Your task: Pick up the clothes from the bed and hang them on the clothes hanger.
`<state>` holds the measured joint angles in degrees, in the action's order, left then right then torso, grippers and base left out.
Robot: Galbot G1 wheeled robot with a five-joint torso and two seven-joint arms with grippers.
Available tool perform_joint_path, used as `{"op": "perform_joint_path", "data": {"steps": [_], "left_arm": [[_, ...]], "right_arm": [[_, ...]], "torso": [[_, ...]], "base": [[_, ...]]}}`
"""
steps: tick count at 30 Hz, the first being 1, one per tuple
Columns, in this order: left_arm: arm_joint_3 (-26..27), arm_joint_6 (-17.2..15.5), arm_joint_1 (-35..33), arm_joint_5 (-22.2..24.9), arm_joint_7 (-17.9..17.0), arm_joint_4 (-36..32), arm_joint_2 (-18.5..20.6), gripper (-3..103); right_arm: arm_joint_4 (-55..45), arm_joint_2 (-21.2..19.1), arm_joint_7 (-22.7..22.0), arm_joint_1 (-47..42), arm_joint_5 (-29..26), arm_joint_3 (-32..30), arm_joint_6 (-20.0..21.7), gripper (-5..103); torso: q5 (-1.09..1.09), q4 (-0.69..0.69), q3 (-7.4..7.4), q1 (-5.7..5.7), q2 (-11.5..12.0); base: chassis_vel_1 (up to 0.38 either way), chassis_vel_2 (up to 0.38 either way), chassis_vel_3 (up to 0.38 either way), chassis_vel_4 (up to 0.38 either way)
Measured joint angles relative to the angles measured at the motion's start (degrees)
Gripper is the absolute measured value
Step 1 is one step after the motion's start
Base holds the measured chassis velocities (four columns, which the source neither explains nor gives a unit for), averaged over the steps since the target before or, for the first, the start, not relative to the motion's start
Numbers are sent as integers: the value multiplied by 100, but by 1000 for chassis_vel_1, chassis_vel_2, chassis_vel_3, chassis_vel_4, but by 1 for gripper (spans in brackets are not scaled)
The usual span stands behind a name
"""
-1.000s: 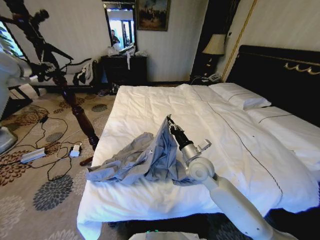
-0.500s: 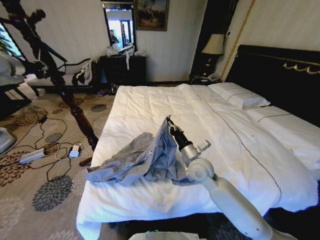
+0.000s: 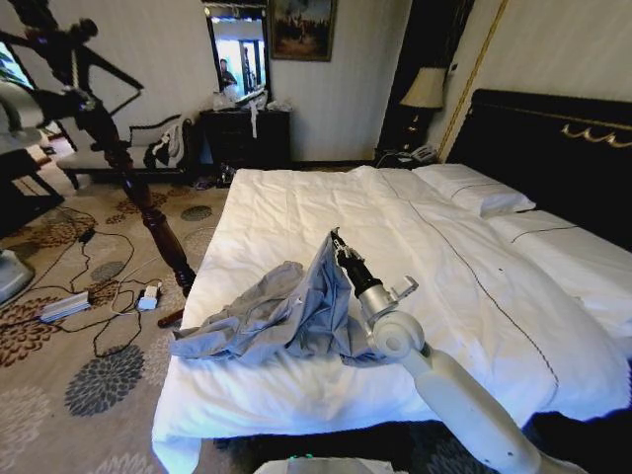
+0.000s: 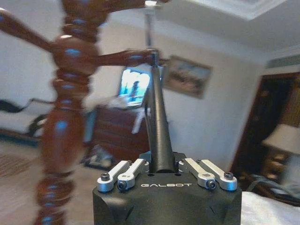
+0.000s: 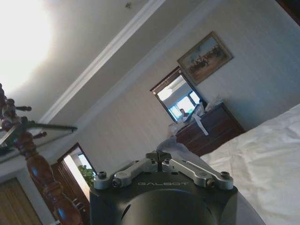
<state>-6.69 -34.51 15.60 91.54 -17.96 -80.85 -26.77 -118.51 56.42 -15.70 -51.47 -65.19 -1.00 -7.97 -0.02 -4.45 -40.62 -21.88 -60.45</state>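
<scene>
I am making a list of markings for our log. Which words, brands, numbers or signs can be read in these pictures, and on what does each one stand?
"GALBOT": on the black body of the left tool, which is shut on the clothes hanger.
"GALBOT": on the black body of the right tool, which is shut on the clothes.
The framed painting on the wall shows no readable text.
</scene>
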Motion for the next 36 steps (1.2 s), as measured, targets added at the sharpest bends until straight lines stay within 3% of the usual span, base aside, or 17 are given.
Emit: {"op": "perform_joint_path", "data": {"steps": [2,7,10,12,14,17,18,20,24,27,30,36], "left_arm": [[229,47,-290,26,173,-399,100,20],[700,139,-1106,60,520,-1143,435,20],[1301,518,-2392,139,1200,-2014,893,20],[1411,606,-2657,188,1344,-2196,991,20],[1597,913,-3500,373,1901,-2883,1244,20],[1514,1015,-3720,489,2139,-3128,1173,20],[1436,1048,-3884,622,2345,-3355,1066,20],[1375,1050,-4123,667,2553,-3632,995,20],[1357,1023,-4488,610,2713,-3901,935,20],[1358,998,-4602,562,2764,-3956,927,20],[1360,955,-5104,179,3080,-4239,935,20],[1352,907,-5322,48,3192,-4426,874,20]], "right_arm": [[25,3,0,-22,8,-26,-6,0],[45,5,-5,-63,10,-67,-14,0],[108,38,-165,-28,-3,-138,8,0],[131,43,-253,0,-18,-160,37,0],[227,22,-709,165,-231,-303,208,0],[214,-67,-1009,197,-439,-455,334,0],[167,-161,-1228,249,-650,-568,434,0],[100,-297,-1380,378,-915,-696,511,0],[-57,-512,-1391,481,-1109,-922,556,0],[-113,-588,-1378,481,-1136,-998,572,0],[-174,-887,-1270,415,-1102,-1331,566,0],[-124,-976,-1227,400,-1072,-1564,519,0]], "torso": [[6,-5,1,1,-1],[3,-3,1,0,0],[0,1,2,2,0],[0,-1,2,2,-1],[5,5,2,2,0],[3,0,1,2,0],[2,-9,1,0,0],[5,-8,0,0,0],[2,0,1,1,0],[1,0,1,1,0],[5,-3,1,1,-1],[2,-2,1,1,-1]], "base": [[0,0,0,0],[0,0,0,0],[0,0,0,0],[0,0,0,0],[0,0,0,0],[0,0,0,0],[0,0,0,0],[0,0,0,0],[0,0,0,0],[0,0,0,0],[0,0,0,0],[0,0,0,0]]}}
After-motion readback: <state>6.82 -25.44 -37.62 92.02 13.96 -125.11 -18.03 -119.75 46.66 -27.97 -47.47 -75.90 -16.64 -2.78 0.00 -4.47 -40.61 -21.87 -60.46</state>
